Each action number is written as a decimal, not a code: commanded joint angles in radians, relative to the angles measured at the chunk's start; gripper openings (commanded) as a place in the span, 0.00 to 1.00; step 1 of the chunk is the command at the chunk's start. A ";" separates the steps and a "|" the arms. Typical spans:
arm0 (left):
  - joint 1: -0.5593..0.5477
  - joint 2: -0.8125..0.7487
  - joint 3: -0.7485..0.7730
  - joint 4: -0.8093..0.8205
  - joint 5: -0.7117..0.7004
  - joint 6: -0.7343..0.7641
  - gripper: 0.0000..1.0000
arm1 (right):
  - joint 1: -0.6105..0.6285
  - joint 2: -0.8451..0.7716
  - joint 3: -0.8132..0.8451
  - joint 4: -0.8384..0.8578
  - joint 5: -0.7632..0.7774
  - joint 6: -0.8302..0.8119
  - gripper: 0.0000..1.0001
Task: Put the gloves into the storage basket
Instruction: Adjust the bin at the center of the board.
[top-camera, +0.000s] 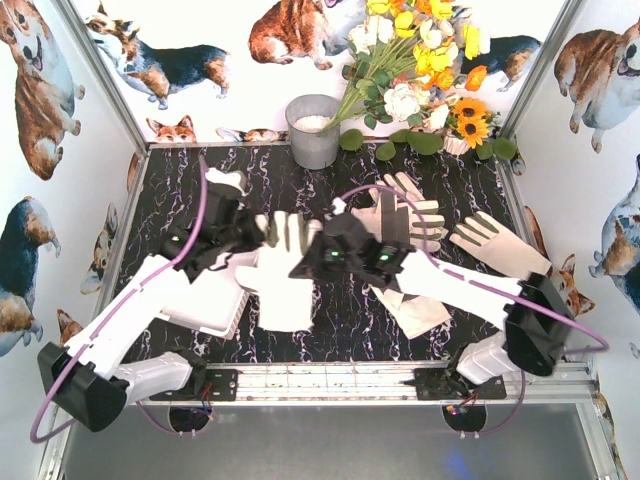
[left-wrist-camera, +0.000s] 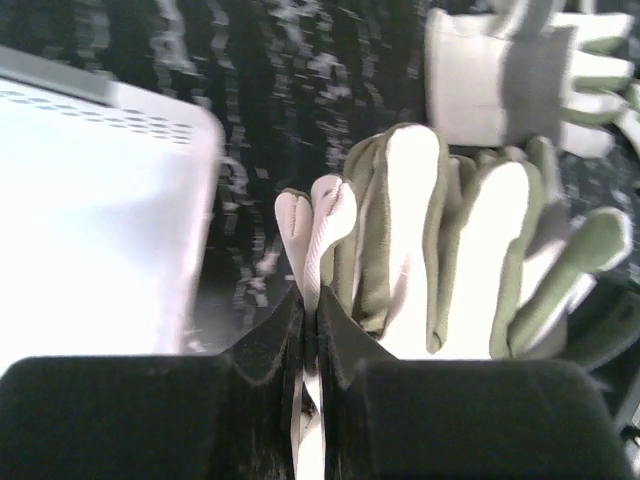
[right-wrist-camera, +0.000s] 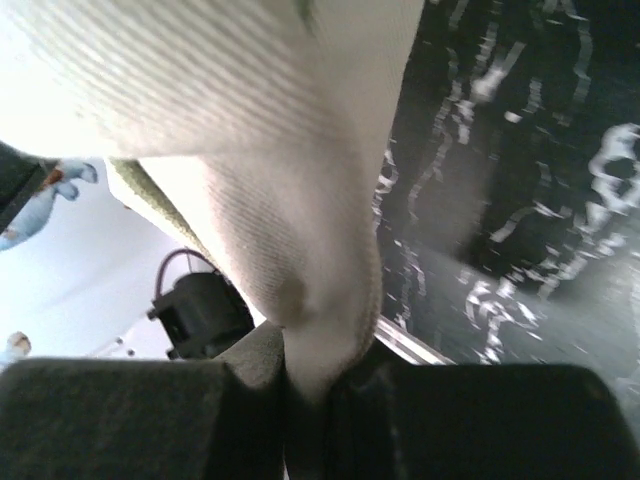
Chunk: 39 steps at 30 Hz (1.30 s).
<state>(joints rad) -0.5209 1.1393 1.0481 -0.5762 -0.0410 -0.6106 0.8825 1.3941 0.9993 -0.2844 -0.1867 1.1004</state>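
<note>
The black marbled tabletop (top-camera: 330, 330) carries everything, with flowers (top-camera: 415, 50) and a grey metal bucket (top-camera: 313, 130) at its far edge. The white storage basket (top-camera: 215, 310) sits at the near left, largely covered by the left arm in the top view. Its slotted rim shows at the left of the left wrist view. Just to its right, one cream glove (top-camera: 285, 280) with grey-green finger patches hangs between the two arms, above the tabletop and outside the basket. The left gripper (left-wrist-camera: 310, 315) has its jaws closed on a thin fold at the glove's edge, and the right gripper (right-wrist-camera: 305, 375) has its jaws clamped on a thicker bunch of the same cream fabric. At least four more gloves (top-camera: 410, 212) lie on the right half, most of them in a pile, unheld.
</note>
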 joint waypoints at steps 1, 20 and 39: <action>0.099 -0.030 0.076 -0.279 -0.181 0.142 0.00 | 0.084 0.111 0.169 0.100 0.179 0.099 0.00; 0.448 0.076 0.164 -0.351 -0.228 0.458 0.00 | 0.270 0.579 0.626 0.039 0.444 0.207 0.00; 0.466 0.065 0.020 -0.209 0.017 0.408 0.00 | 0.253 0.719 0.793 -0.377 0.659 0.039 0.00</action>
<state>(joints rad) -0.0708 1.2201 1.0927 -0.8482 -0.0937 -0.1913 1.1599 2.0846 1.7645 -0.5488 0.3485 1.1831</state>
